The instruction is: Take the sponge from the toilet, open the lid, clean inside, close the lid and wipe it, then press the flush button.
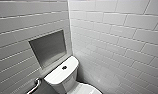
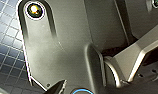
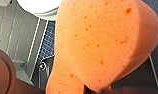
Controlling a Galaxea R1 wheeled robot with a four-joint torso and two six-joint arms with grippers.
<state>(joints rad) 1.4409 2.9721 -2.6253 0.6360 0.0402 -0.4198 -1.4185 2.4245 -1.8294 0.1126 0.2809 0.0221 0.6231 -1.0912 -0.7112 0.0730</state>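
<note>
Left wall, white tiles (image 1: 15, 27), is running back to the corner. A grey recessed niche (image 1: 48, 47) is sitting in that wall. Below it, a shiny metal rail (image 1: 35, 86) is sticking out near the lower edge, just beside the toilet (image 1: 58, 80). The toilet is standing in the corner with its cistern top facing up. The flush button (image 1: 64, 67) is sitting dark and round in the middle of that top, nothing touching it. The toilet's white oval front end is poking in at the bottom of the head view. Right wall, same white tiles (image 1: 120, 37), is taking up the rest.

Left arm: the wrist camera is looking along the robot's own dark plate, with blue mosaic floor (image 2: 6, 50) showing past its edge. Left gripper wide or narrow, I cannot tell.

Right arm: the sponge (image 3: 102, 45) is sitting orange and pitted right up against the wrist camera, off the toilet. The right gripper (image 3: 88, 90) is clamping it at its lower end, where a dark bit is just showing. Behind the sponge, a white rounded toilet part and the blue floor are showing well below.
</note>
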